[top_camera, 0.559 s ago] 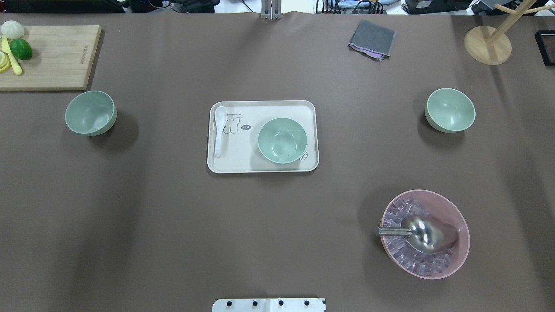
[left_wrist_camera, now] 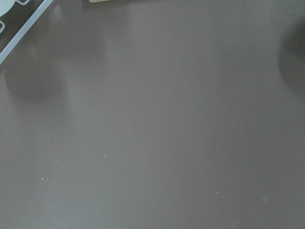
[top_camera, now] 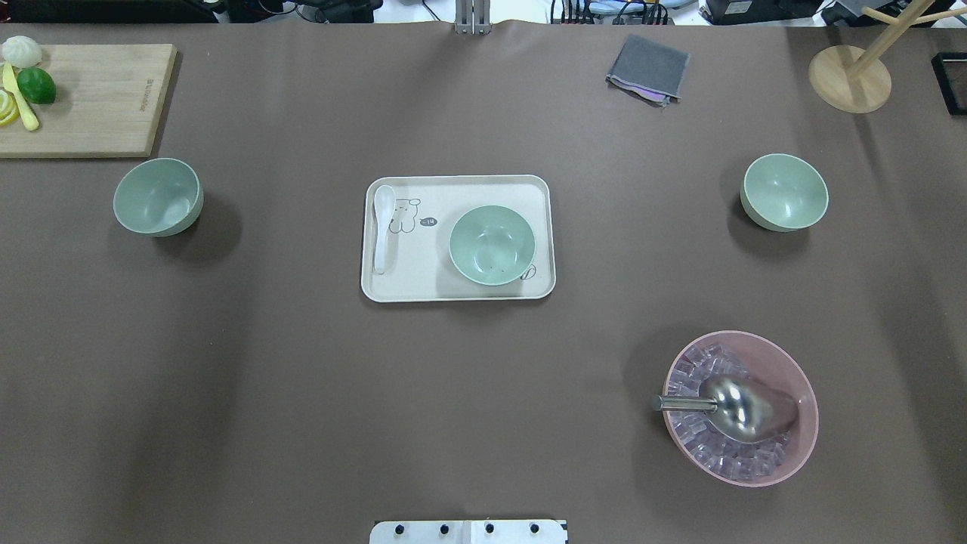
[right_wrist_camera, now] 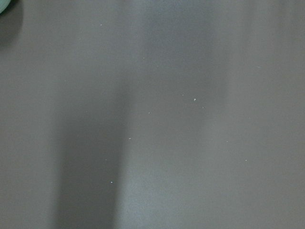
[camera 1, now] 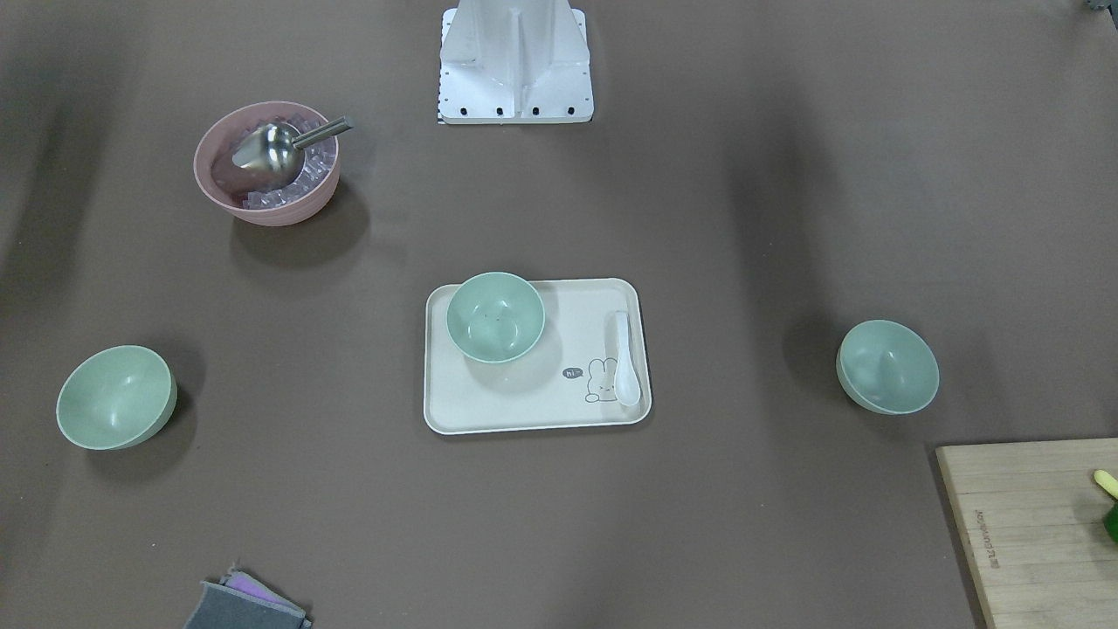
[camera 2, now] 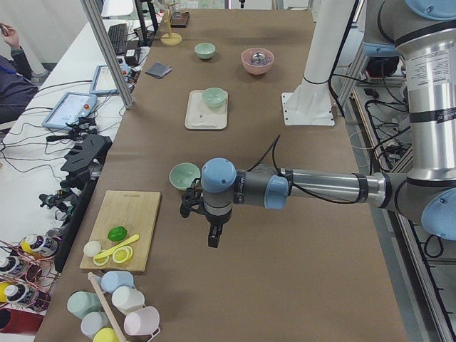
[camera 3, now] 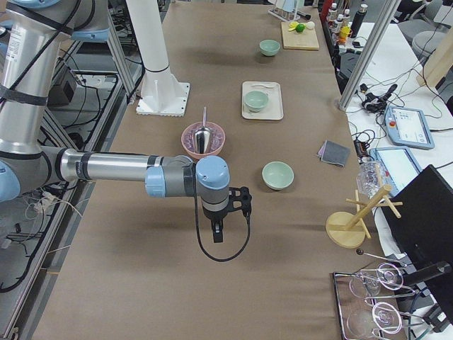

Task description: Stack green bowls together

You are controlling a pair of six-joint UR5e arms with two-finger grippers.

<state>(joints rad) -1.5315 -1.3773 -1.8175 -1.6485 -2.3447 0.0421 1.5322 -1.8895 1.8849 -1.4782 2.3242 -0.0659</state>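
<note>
Three pale green bowls stand apart on the brown table. One green bowl is at the left near the cutting board. One green bowl stands on the cream tray in the middle. One green bowl is at the right. All three are upright and empty. My left gripper shows only in the exterior left view, hanging above bare table near the left bowl. My right gripper shows only in the exterior right view, above bare table near the right bowl. I cannot tell whether either is open or shut.
A white spoon lies on the tray's left side. A pink bowl with ice cubes and a metal scoop stands front right. A wooden cutting board with fruit is far left, a grey cloth and a wooden stand at the back.
</note>
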